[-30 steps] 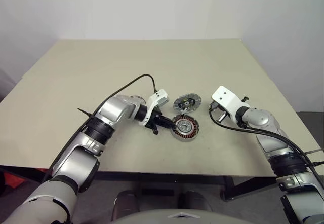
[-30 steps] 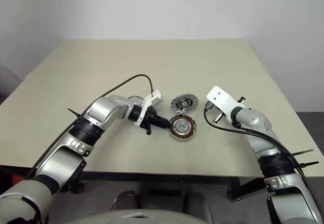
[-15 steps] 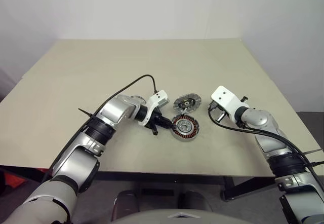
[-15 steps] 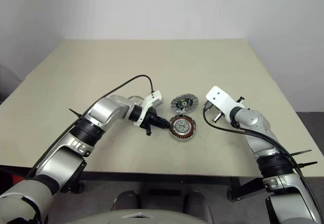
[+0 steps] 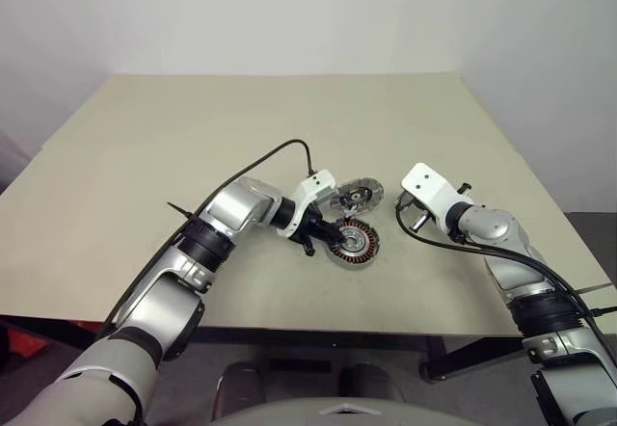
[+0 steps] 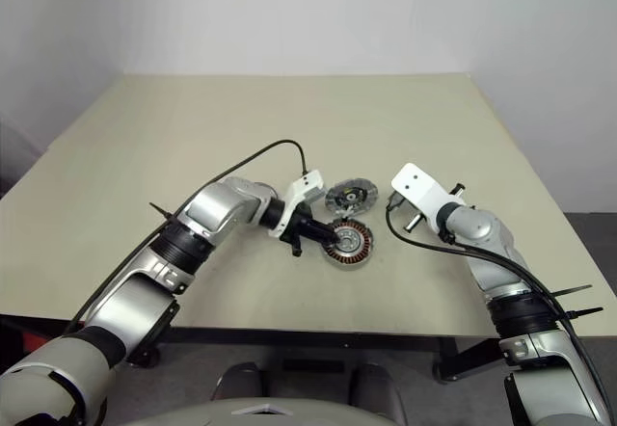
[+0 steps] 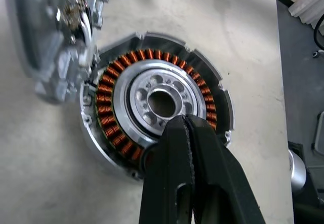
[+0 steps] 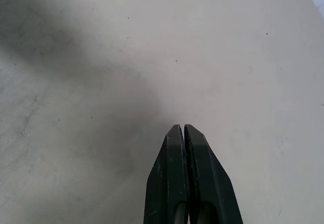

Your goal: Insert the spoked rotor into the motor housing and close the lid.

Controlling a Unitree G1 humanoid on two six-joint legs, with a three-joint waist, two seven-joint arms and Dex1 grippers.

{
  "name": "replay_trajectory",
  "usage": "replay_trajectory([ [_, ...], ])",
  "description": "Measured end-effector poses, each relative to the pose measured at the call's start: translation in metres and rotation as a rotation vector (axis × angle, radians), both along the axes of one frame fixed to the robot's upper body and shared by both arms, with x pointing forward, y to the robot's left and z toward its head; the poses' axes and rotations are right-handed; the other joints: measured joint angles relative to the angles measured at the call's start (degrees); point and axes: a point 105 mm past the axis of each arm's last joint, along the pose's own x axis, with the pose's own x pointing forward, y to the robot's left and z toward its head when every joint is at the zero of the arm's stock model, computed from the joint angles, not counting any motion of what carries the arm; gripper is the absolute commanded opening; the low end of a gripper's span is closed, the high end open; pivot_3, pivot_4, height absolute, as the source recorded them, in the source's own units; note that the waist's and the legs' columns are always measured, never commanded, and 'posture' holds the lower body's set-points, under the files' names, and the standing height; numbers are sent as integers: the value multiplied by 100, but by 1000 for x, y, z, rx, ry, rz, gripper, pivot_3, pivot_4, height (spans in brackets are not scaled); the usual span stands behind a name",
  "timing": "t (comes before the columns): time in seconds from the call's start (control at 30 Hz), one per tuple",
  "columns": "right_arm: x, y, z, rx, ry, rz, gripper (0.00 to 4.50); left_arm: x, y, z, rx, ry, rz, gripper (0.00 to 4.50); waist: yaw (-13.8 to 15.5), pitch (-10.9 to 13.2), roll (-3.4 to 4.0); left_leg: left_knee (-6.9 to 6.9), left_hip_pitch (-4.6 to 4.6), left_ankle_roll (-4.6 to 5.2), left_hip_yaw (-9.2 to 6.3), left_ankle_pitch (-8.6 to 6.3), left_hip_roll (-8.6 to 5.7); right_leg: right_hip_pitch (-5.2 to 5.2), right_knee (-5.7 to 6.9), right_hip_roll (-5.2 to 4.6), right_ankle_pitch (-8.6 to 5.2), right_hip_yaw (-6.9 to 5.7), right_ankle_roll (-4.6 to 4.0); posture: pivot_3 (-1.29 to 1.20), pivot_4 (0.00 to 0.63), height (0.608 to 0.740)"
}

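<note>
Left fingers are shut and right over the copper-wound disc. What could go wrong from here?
1. The left gripper, shut, sits over the silver spoked wheel already inside the copper-wound housing; a push could scrape the windings or slide the housing on the table.
2. The ridged lid lies right beside the housing, close to the left wrist, so a sweep could knock it away.
3. The right gripper, shut, hangs over bare table, steadying nothing.

Lab-like test room: bare beige table (image 5: 193, 127), plain white wall (image 5: 289, 12).
</note>
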Motion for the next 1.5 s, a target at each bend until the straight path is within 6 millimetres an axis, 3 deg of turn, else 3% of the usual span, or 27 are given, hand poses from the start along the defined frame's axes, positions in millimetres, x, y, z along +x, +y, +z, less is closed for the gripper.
replay_trajectory([
  [0.2, 0, 0, 0, 0, 1, -1, 0, 0, -1, 1, -5, 1, -2, 56, -5, 1, 0, -2, -2, 4, 0, -1, 0, 0, -4, -1, 0, -1, 0, 0, 0, 740],
  [0.47, 0, 0, 0, 0, 3, 0, 0, 11, 25, 5, 30, -35, 59, 56, -3, 1, 2, -2, -4, 3, 0, -2, -1, 0, -6, -2, 0, -1, 0, 0, 0, 740],
  [1.5, -1, 4, -2, 10, 10, 0, 0, 8, 27, -3, 86, -80, 11, 56, 0, 2, 3, -2, -5, 3, -1, -2, -1, 0, -8, -2, 1, -1, 0, 0, 0, 740],
])
